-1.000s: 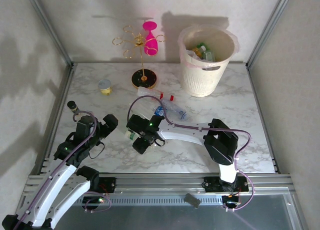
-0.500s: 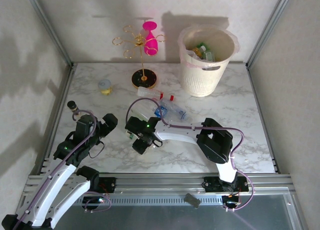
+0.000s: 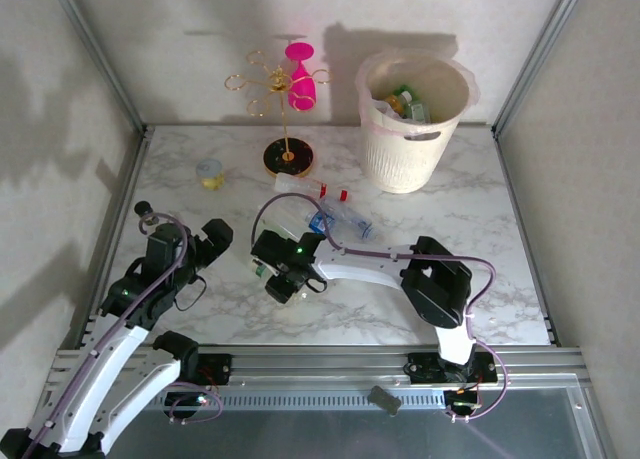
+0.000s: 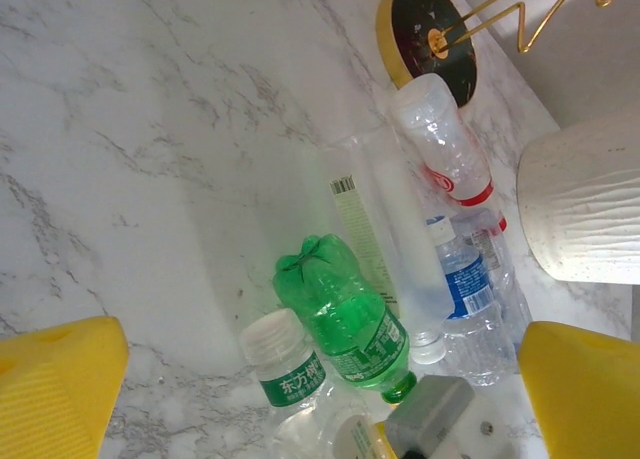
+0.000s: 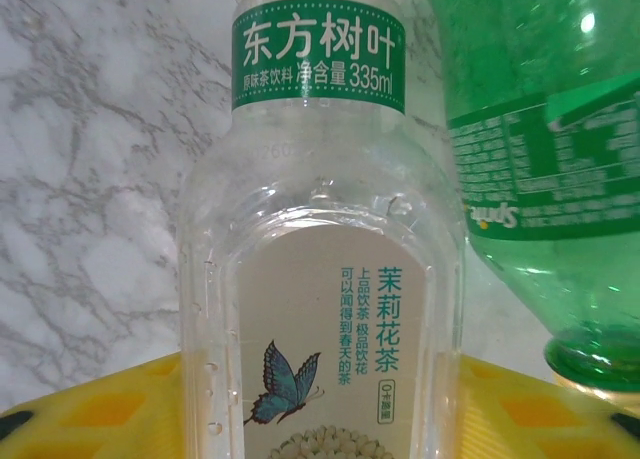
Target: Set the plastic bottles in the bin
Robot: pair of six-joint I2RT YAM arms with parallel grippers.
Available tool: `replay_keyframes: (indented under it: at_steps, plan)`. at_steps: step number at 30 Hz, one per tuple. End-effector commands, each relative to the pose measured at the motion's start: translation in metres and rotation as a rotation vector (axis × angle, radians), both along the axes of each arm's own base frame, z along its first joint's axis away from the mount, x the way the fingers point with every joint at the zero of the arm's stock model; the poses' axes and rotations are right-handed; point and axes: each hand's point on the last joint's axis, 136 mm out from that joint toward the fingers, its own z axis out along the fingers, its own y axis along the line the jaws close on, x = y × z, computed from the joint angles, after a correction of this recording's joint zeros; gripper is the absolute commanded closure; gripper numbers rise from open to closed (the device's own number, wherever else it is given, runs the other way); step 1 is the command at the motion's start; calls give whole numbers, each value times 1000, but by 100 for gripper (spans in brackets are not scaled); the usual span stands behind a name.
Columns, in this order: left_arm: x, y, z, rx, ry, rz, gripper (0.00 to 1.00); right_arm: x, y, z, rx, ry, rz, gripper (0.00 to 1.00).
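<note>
You have the clear tea bottle [image 5: 320,279] lying on the marble table [image 5: 90,179] just beside a green bottle [image 5: 540,179], in the pile well apart from the bin [image 3: 400,169]; its base is cut off at the frame edge. Your right gripper [image 5: 320,404] straddles it, yellow fingers [image 5: 80,409] either side; whether they pinch, you cannot tell. Your left gripper [image 3: 215,236] gapes wide, empty. The bin's contents sit mostly hidden behind its rim
</note>
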Motion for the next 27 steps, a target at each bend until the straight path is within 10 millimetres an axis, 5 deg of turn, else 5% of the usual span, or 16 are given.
replay_keyframes:
  at_steps: [1, 7, 15, 23, 27]
  plan:
    - [-1, -1, 34, -1, -86, -24, 0, 5, 2, 44, 120, -42, -14, 44]
    - [0, -35, 72, -72, -222, -188, 1, 24, -11, 105, 310, -114, -72, 45]
    - [11, -80, 95, -119, -286, -331, 1, 70, -63, 190, 549, -309, -268, 47]
    - [25, -145, 137, 14, -350, -544, 0, 102, -104, 269, 707, -460, -389, 47]
    - [47, -153, 154, 104, -363, -534, 0, 132, -137, 315, 749, -591, -498, 47]
